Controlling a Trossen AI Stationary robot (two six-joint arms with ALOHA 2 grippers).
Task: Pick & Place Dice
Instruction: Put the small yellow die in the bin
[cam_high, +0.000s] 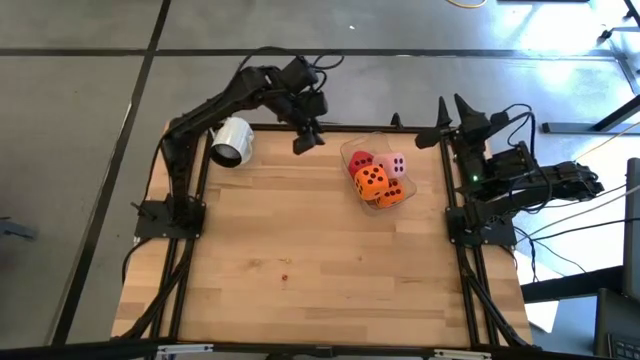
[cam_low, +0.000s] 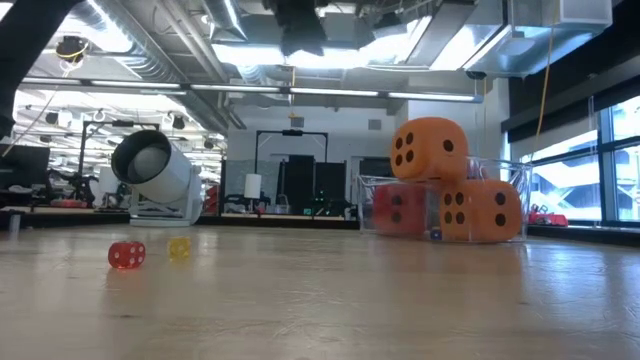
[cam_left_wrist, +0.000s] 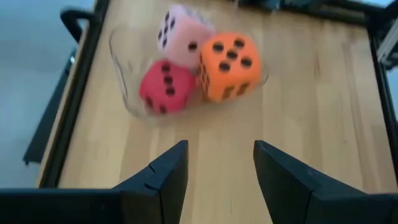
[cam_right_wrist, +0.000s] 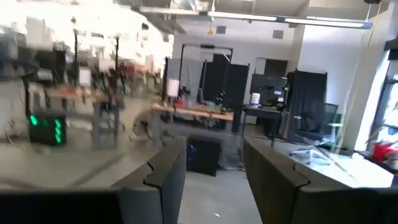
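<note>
Fingers of the left gripper (cam_left_wrist: 216, 177) stood apart and empty above the worktop (cam_high: 300, 250), near a clear container (cam_high: 352, 152) holding the pink die (cam_left_wrist: 180, 34), red die (cam_left_wrist: 166, 86) and two orange dice (cam_high: 378, 186). Right gripper (cam_right_wrist: 211, 171) waited at the worktop's edge, fingers apart.

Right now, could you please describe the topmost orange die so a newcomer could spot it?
On the wooden table, find the clear container near the right arm's side. The top orange die sits highest on the pile, above the red die, pink die and second orange die.
</note>
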